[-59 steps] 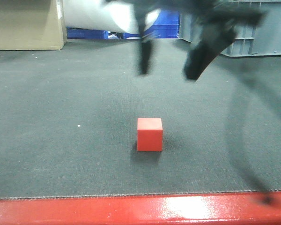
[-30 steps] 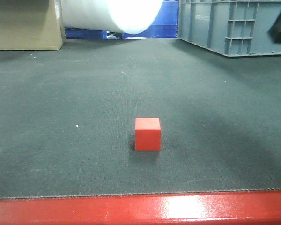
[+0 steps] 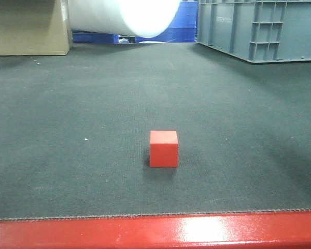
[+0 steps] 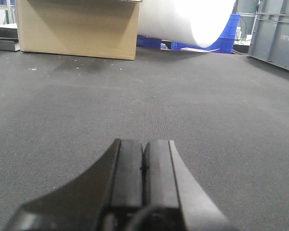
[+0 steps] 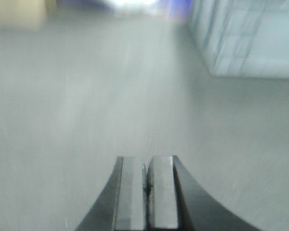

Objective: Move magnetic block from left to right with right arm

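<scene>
The magnetic block point(image 3: 164, 148), a small bright-red cube, rests alone on the dark grey mat in the front view, near the mat's front edge. No arm shows in that view. In the left wrist view my left gripper point(image 4: 143, 147) is shut, its two dark pads pressed together with nothing between them, well above the bare mat. My right gripper point(image 5: 146, 166) is also shut on nothing in the right wrist view, which is blurred. The block appears in neither wrist view.
A cardboard box point(image 3: 28, 26) stands at the back left, a white roll point(image 3: 129, 15) at the back middle with blue bins point(image 3: 184, 28) behind it, and a grey crate point(image 3: 259, 28) at the back right. A red table edge point(image 3: 155, 233) runs along the front.
One second ago the right arm hung blurred above and behind the block. It left to the upper right and is out of the front view now. The block has stayed put.
</scene>
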You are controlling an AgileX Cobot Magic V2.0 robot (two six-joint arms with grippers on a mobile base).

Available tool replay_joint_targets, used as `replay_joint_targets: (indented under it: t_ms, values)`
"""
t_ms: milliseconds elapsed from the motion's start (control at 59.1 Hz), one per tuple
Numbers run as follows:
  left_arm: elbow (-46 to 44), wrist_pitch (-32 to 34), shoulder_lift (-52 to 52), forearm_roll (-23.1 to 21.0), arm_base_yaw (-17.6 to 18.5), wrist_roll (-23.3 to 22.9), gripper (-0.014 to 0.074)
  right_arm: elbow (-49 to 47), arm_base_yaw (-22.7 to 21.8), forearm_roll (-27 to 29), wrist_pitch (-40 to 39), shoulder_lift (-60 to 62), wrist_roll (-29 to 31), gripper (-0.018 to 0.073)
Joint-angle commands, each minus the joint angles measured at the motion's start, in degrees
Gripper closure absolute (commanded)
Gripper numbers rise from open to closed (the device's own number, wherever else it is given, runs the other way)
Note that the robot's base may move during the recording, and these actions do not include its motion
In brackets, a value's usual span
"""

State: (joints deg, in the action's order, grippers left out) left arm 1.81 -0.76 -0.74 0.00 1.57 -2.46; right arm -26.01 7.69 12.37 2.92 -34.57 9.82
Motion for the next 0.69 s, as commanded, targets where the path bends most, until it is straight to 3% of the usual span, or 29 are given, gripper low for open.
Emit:
replay_joint_targets:
  t_ms: [0, 135, 305, 677]
  values:
    - [0.54, 5.07, -0.62, 0.0, 0.3, -0.25, 0.0713, 2.14, -0.53, 0.53, -5.99, 6.54, -0.68, 0.0501]
    - [0.54, 5.07, -0.62, 0.0, 0.3, -0.25, 0.0713, 7.39, -1.08, 0.53, -2.08, 16.38, -0.68, 0.0502]
    - [0.54, 5.07, -0.62, 0.0, 0.3, -0.25, 0.0713, 12.36, -4.85, 0.42, -0.03, 24.4, -0.68, 0.0502]
    - [0.54, 5.07, -0.62, 0.0, 0.3, -0.25, 0.0712, 13.15, -5.77, 0.48, 3.66, 25.54, -0.68, 0.0502]
